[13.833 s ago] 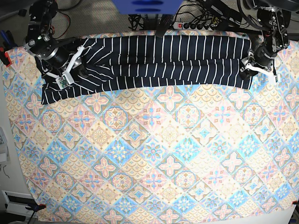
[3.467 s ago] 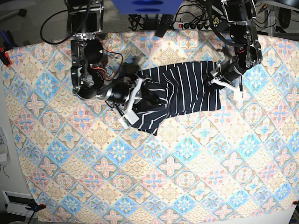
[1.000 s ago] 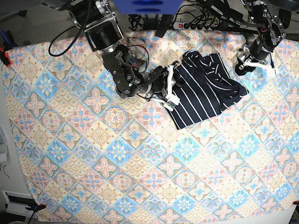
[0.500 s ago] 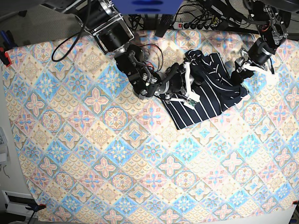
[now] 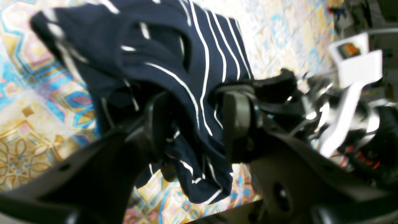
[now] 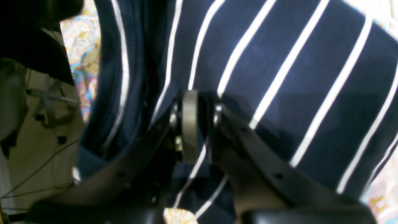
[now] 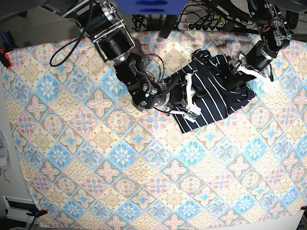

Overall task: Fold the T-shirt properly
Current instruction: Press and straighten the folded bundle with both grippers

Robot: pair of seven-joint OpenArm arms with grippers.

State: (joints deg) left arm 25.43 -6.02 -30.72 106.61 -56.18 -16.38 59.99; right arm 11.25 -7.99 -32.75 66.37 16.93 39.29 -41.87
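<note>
The T-shirt (image 7: 218,93), dark navy with thin white stripes, lies bunched in a rumpled heap at the back right of the patterned cloth (image 7: 120,158). My right gripper (image 7: 191,101) reaches in from the left and is shut on the shirt's left edge. In the right wrist view its fingers (image 6: 189,124) pinch striped fabric (image 6: 279,77). My left gripper (image 7: 236,78) stands at the shirt's right side. Its fingers (image 5: 236,121) are partly open, with a fold of the shirt (image 5: 174,56) lying between them and beyond.
The floral-tile cloth covers the whole table. A power strip and cables (image 7: 201,26) lie behind the back edge. A red clamp (image 7: 5,60) sits at the left edge. The right arm's body (image 7: 129,72) stretches across the back left.
My left gripper has come up and to the left, from beside the shirt onto its right side. My right gripper has pushed far to the right, still holding the fabric.
</note>
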